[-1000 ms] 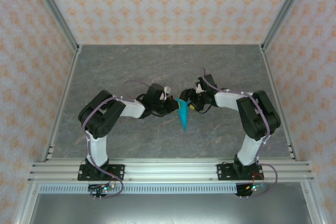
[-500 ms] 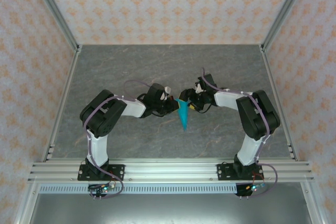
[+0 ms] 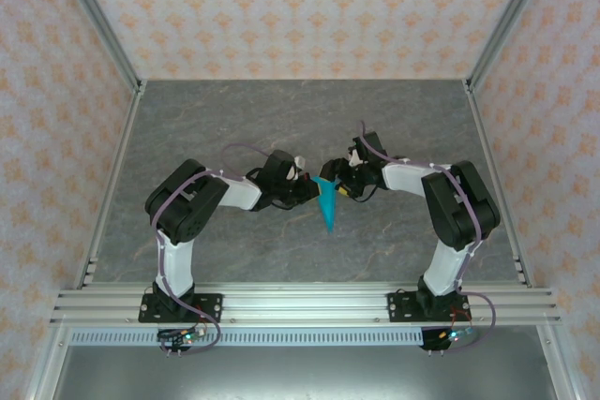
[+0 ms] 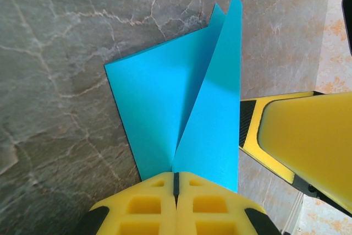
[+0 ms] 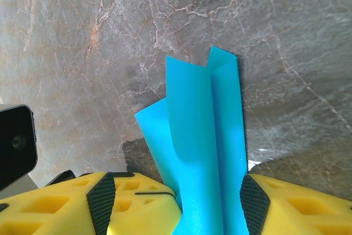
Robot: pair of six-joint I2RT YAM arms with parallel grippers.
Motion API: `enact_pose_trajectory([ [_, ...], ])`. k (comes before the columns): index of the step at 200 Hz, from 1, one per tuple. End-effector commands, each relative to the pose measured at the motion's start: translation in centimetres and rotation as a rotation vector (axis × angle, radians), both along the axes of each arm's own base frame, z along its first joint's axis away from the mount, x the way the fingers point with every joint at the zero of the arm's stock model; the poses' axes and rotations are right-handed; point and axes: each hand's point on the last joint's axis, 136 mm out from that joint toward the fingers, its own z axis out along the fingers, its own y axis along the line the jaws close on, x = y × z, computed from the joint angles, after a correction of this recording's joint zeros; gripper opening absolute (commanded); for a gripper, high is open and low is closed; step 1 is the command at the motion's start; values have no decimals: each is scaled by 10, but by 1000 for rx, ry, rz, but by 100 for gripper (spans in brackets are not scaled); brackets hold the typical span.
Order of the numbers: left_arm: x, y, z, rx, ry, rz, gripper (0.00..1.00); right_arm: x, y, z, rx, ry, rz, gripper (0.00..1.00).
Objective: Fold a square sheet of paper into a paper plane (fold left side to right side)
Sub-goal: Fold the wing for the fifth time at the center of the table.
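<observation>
From above, the paper plane [image 3: 327, 205] is already a thin pointed dart between the left hand [image 3: 312, 191] and right hand [image 3: 340, 185] over the table [image 3: 234, 128], just where it was a second ago; only the left elbow [image 3: 178, 208] slid a bit right. The left wrist view shows the left hand pinched tight on its edge. The right wrist view shows the right hand's fingers apart around it, so I think only a last press is left.

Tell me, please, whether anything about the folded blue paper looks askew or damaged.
Nothing looks torn. The paper plane, pinched in the shut left tool, has flaps splaying apart instead of lying flat, and its far ends sit uneven, leaving a stepped notch.
</observation>
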Motion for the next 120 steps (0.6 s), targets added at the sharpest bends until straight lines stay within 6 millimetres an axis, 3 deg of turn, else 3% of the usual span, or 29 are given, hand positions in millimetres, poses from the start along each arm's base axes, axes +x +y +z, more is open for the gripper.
enact_pose_trajectory([
  [1,6,8,-13,48,6,17,0,-9,4,-7,-28,12,19,65],
  [56,3,12,-19,73,15,15,0,0,-13,42,-45,-136,-20,64],
  [100,3,14,-18,83,12,19,0,-5,0,44,31,-120,1,34],
  [120,2,16,-20,97,14,20,0,-4,10,40,61,-100,14,26],
])
